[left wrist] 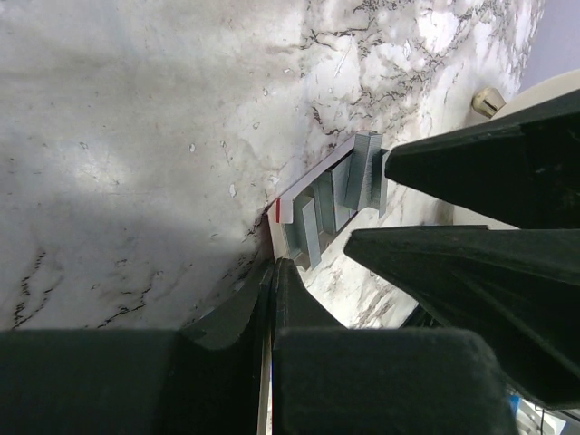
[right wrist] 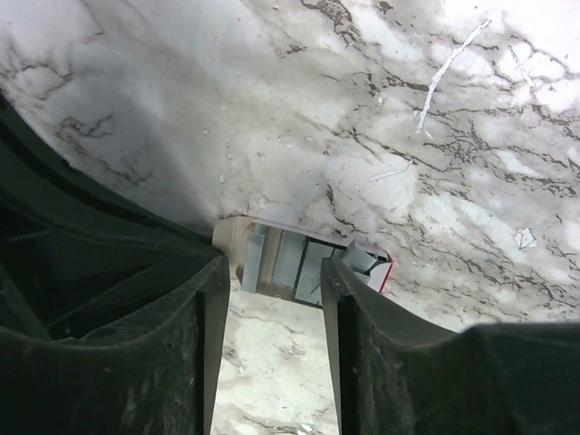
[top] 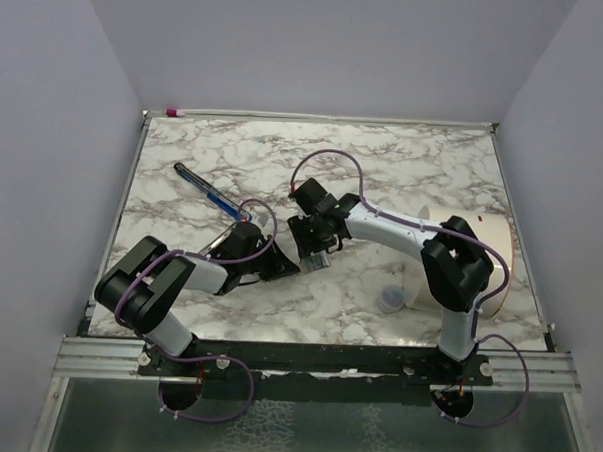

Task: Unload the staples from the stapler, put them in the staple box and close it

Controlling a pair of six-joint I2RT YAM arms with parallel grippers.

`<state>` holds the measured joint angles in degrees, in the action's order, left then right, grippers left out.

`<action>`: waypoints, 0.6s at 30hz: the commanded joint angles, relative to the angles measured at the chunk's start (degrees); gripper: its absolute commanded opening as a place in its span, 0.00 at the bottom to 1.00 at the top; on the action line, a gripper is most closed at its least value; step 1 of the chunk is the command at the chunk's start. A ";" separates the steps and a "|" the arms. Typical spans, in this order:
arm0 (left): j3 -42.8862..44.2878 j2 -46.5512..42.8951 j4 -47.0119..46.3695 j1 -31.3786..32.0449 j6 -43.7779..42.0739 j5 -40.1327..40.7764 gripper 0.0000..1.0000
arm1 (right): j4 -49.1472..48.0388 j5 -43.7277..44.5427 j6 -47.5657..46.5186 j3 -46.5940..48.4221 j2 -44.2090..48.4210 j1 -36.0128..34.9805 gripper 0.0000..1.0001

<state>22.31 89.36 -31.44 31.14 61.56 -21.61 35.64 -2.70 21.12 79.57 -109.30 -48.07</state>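
Observation:
A small white box with red marks [left wrist: 283,210] lies on the marble with several silvery strips of staples [left wrist: 333,192] in it. My left gripper [left wrist: 275,265] is shut, and its tips touch the box's near corner. I cannot tell if they pinch its edge. My right gripper [right wrist: 274,267] is open right over the box [right wrist: 228,243], with staples showing between its fingers. Both grippers, left [top: 280,265] and right [top: 316,255], meet at the table's middle. The stapler shows in the top view.
The blue-black stapler [top: 207,192] lies at the back left. A white roll [top: 473,244] stands beside the right arm, with a small clear cap [top: 390,298] in front of it. Thin pale slivers [right wrist: 448,63] lie on the marble. The right fingers [left wrist: 480,159] crowd the left wrist view.

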 commanded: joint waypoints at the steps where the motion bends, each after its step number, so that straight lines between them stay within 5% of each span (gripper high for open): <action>1: 0.49 -0.58 0.06 0.21 -0.87 -0.71 0.00 | 6.67 8.28 -1.87 4.52 -3.32 -2.07 0.46; 18: 0.09 -0.55 -0.63 0.23 -0.50 -0.69 0.00 | 9.78 12.31 -2.05 7.42 -6.23 -4.55 0.55</action>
<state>22.31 89.36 -31.44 31.14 61.58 -21.61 44.03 7.05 19.62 85.23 -114.34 -51.81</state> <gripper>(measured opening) 0.010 0.537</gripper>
